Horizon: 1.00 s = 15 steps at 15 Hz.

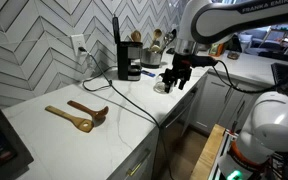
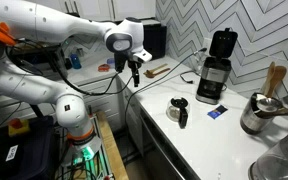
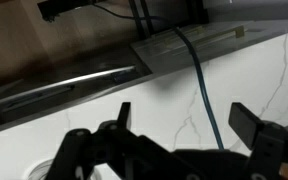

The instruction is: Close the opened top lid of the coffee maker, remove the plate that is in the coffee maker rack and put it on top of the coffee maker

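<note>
The black coffee maker [image 1: 128, 62] stands at the back of the white counter by the tiled wall, also in an exterior view [image 2: 213, 78]. Its top lid [image 1: 114, 33] stands upright and open, also in an exterior view [image 2: 222, 43]. A pale shape in the coffee maker rack [image 1: 132, 72] may be the plate; it is too small to tell. My gripper [image 1: 174, 78] hangs open and empty above the counter's front edge, well apart from the machine, also in an exterior view [image 2: 134, 72]. The wrist view shows the open fingers [image 3: 184, 120] over bare marble and a blue cable [image 3: 199, 90].
A clear glass carafe with black handle [image 2: 179, 111] stands on the counter near the edge. Two wooden spoons [image 1: 79, 115] lie further along. A steel pot [image 2: 256, 115] and a utensil holder [image 1: 150, 59] stand beside the machine. A black cord [image 1: 124, 95] crosses the counter.
</note>
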Motion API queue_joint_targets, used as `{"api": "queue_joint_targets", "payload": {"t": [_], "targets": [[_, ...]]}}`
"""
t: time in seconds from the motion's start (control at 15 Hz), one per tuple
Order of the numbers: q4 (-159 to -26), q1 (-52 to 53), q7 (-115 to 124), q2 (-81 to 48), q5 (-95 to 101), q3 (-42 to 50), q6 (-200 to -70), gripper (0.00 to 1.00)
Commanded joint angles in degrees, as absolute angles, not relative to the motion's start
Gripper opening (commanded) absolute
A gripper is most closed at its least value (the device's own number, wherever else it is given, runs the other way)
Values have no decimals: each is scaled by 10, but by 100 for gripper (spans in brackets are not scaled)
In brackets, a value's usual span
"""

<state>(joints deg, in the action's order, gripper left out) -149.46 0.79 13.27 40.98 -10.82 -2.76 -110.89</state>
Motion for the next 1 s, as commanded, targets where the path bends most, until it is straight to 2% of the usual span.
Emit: {"api": "queue_joint_targets", "payload": {"t": [0.0, 0.53, 0.93], "targets": [[-1493, 3, 130, 410, -111, -31, -1107, 100], [-1486, -3, 133, 402, -96, -37, -1113, 100], [-1367, -27, 118, 257, 53, -76, -1258, 100]]}}
